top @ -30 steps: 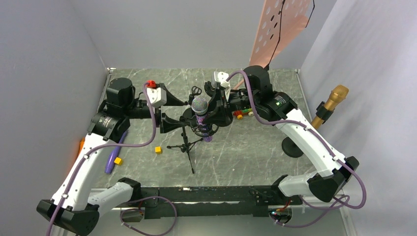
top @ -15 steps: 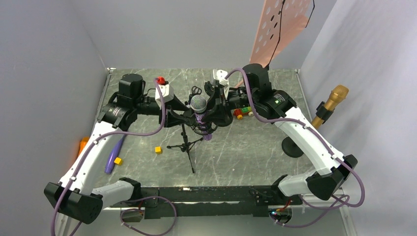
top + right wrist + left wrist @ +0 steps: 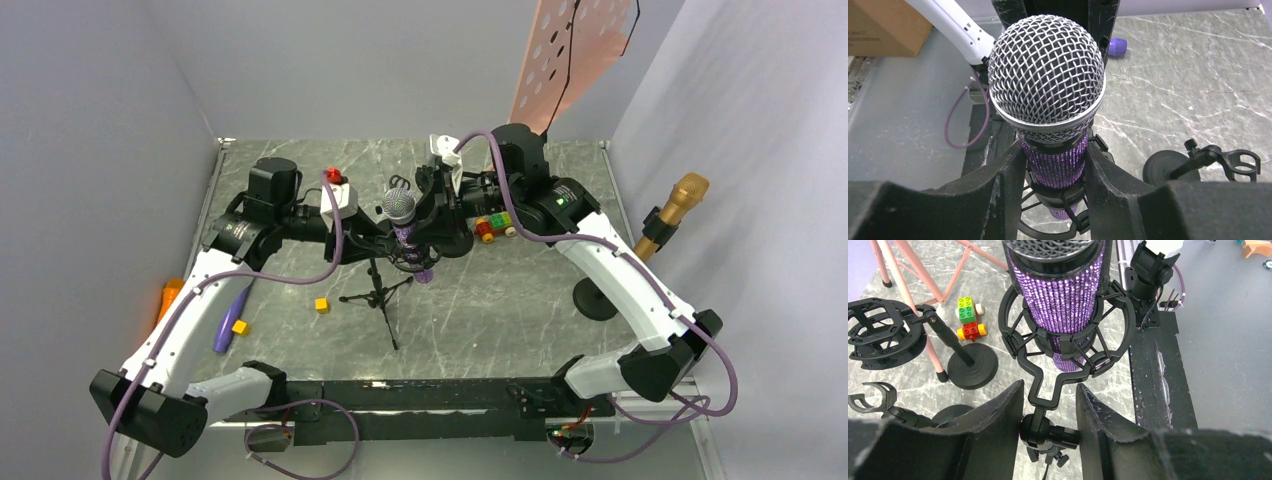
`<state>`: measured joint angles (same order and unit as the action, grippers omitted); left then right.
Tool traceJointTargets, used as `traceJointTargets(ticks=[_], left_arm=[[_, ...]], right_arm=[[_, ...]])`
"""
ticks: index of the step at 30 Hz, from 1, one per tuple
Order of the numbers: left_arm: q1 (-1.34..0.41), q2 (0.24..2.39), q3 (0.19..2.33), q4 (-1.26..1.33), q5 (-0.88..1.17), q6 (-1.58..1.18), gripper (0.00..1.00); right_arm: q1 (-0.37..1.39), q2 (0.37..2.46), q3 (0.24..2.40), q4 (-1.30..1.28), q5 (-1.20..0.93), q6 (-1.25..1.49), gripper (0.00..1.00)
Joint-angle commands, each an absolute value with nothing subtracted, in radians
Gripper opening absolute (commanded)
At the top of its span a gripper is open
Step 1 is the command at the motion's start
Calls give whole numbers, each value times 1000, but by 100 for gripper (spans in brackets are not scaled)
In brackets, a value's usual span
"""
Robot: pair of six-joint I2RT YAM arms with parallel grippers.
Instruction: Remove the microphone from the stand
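- You are looking at two microphones. The microphone (image 3: 1046, 80), with a purple glittered barrel and a round silver mesh head, is sitting upright in the stand's cradle at mid-table. A smooth gold microphone (image 3: 672, 212) is tilting near the right wall.
- One stand (image 3: 378, 295), a thin black tripod with a webbed ring cradle, is carrying it. Beyond it, an empty cradle (image 3: 885, 337) and a plain clip (image 3: 873, 395) are standing on round black bases.
- Your right gripper (image 3: 1055, 155) is pinching the barrel just under the mesh head.
- Your left gripper (image 3: 1049, 390) is clamping the stand's swivel joint below the cradle.
- Two yellow cubes (image 3: 321, 305) (image 3: 240, 327) are lying on the veined, marble-patterned tabletop (image 3: 500, 300).
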<state>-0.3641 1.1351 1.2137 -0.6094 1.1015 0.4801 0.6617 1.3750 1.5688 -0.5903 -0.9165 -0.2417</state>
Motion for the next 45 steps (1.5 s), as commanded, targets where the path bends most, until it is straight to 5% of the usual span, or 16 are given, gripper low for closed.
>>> traceJointTargets(ticks=[1, 22, 28, 34, 40, 45], left_arm=[[-388, 1111, 1183, -647, 1109, 520, 44], [-396, 1118, 1167, -691, 1071, 570, 42], [-396, 1098, 1194, -621, 1035, 467, 68], [-381, 1111, 1377, -600, 925, 411, 86], [-356, 1105, 1480, -453, 862, 261, 99], [-354, 1133, 1505, -313, 877, 90, 99]], right_arm=[[666, 1371, 1654, -481, -919, -208, 0], [656, 1520, 2099, -434, -876, -121, 0], [647, 1604, 2334, -439, -800, -124, 0], [623, 1551, 2191, -417, -790, -109, 0], [614, 1509, 2048, -396, -820, -120, 0], [614, 1525, 2037, -367, -845, -111, 0]])
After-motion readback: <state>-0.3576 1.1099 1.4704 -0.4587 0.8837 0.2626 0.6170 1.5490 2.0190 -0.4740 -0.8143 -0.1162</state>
